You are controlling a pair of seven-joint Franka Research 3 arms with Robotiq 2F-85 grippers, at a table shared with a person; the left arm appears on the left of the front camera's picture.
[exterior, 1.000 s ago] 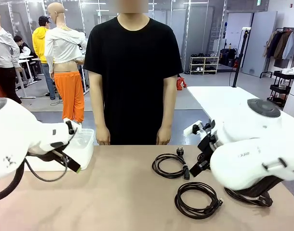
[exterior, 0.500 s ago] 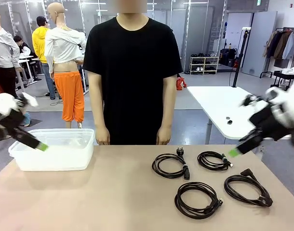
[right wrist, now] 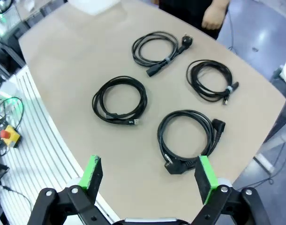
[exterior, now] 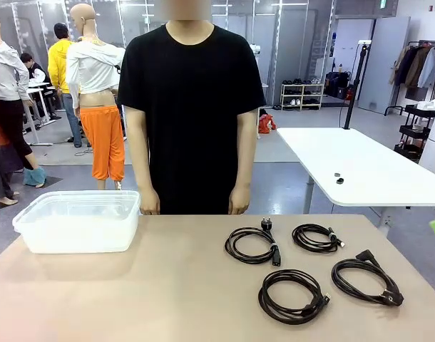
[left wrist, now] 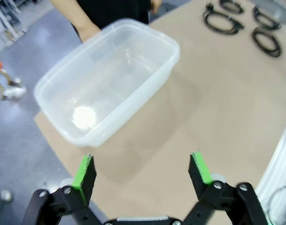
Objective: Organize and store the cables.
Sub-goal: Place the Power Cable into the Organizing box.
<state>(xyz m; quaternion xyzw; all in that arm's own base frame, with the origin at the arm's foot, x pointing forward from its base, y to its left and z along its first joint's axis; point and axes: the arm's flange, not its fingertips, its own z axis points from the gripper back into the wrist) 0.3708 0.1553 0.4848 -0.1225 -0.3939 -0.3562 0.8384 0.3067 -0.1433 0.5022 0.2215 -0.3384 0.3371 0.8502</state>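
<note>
Both our arms have swung up and out of the front camera's way within the last second, so the desk point(exterior: 167, 292) now lies open before us. Our left jaws hang wide and empty short of the clear tub point(exterior: 78, 239) at the desk's left. Our right jaws hang wide and empty high off to the side of the four coiled cables point(exterior: 252, 245) on its right half, well apart from the tub. We judge nothing is stored yet, and a first pick comes next
</note>
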